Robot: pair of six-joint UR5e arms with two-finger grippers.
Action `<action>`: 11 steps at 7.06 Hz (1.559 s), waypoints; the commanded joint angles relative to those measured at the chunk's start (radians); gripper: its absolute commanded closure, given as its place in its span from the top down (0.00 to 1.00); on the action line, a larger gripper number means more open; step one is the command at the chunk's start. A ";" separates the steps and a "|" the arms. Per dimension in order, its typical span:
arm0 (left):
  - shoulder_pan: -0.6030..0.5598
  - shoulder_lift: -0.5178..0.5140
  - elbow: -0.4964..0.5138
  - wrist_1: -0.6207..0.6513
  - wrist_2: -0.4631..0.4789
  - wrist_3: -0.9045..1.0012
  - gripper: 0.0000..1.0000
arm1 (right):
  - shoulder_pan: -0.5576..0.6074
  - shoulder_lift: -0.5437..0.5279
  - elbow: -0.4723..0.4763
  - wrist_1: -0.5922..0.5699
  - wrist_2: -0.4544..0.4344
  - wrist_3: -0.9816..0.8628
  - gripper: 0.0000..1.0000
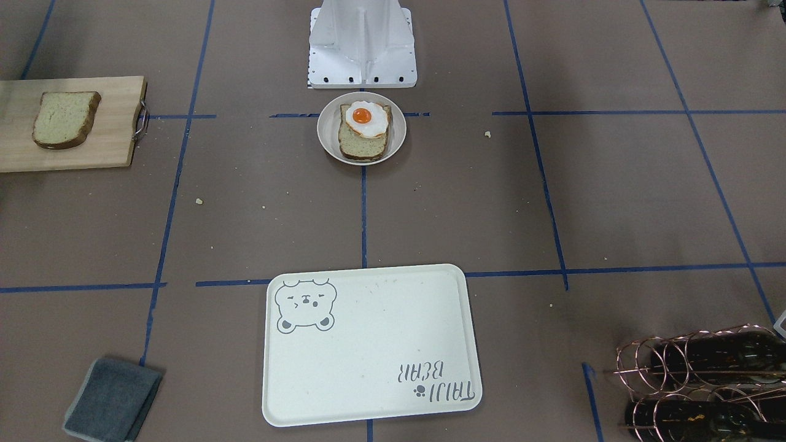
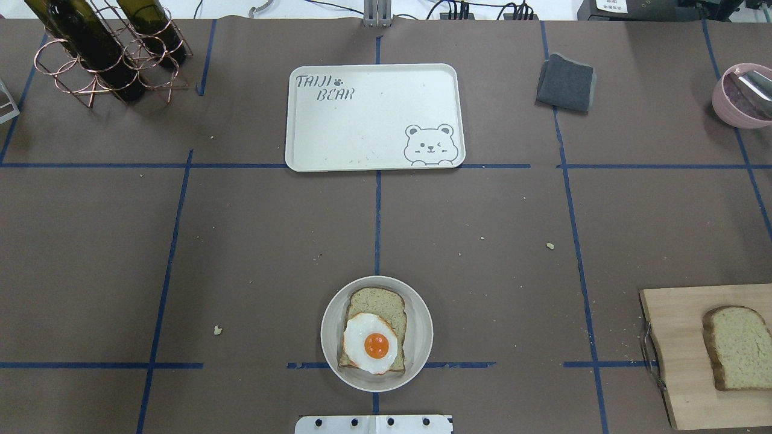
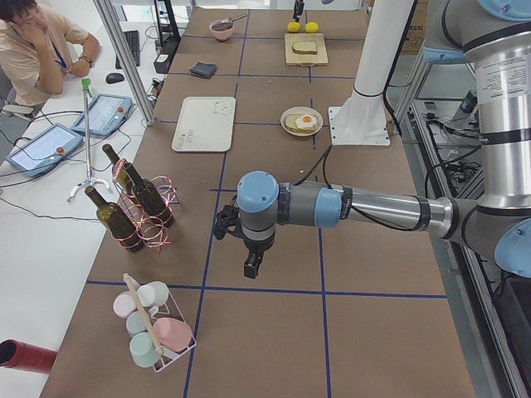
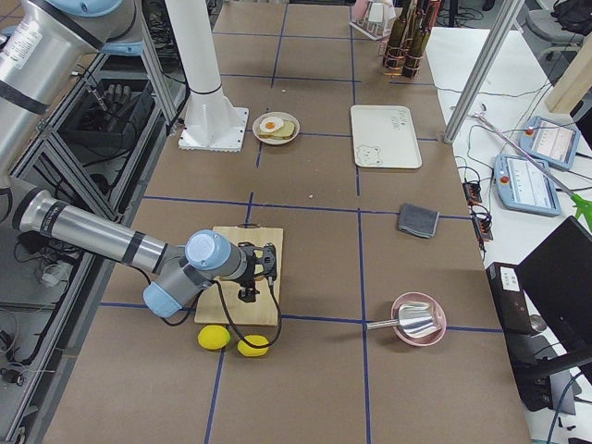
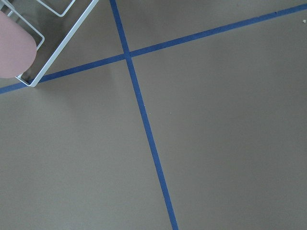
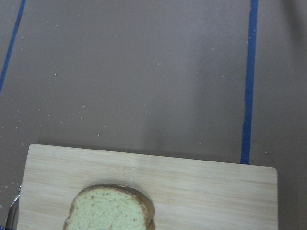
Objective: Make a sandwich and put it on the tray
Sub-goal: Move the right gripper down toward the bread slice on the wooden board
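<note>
One bread slice (image 2: 380,299) lies in a small round white dish (image 2: 422,334) with the fried egg (image 2: 370,342) on top of it. The second bread slice (image 2: 739,346) lies on a wooden cutting board (image 2: 675,361); it also shows in the right wrist view (image 6: 108,208). The cream bear tray (image 2: 374,117) sits bare at the table's far side. My left gripper (image 3: 251,265) hangs over the table near the bottle rack, far from the dish. My right gripper (image 4: 248,294) hangs over the cutting board. Both are open.
A copper rack with wine bottles (image 2: 102,48) stands far left. A folded grey cloth (image 2: 566,82) and a pink bowl (image 2: 742,96) are far right. A cup rack (image 3: 153,327) stands beyond my left gripper. Two lemons (image 4: 231,340) lie by the board.
</note>
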 commanded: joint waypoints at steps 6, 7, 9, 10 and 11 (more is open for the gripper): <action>-0.002 0.002 0.005 0.001 0.000 0.000 1.00 | -0.454 0.002 -0.029 0.145 -0.272 0.278 0.76; -0.002 0.002 0.006 0.001 0.000 0.000 1.00 | -0.482 0.002 -0.032 0.146 -0.278 0.277 0.70; -0.002 0.002 0.005 0.001 0.000 0.000 1.00 | -0.503 0.002 -0.057 0.146 -0.310 0.277 0.68; -0.002 0.002 0.003 0.001 0.000 0.000 1.00 | -0.503 0.002 -0.063 0.146 -0.316 0.277 0.59; -0.002 0.002 0.003 0.001 0.000 0.000 1.00 | -0.503 0.001 -0.072 0.146 -0.316 0.277 0.36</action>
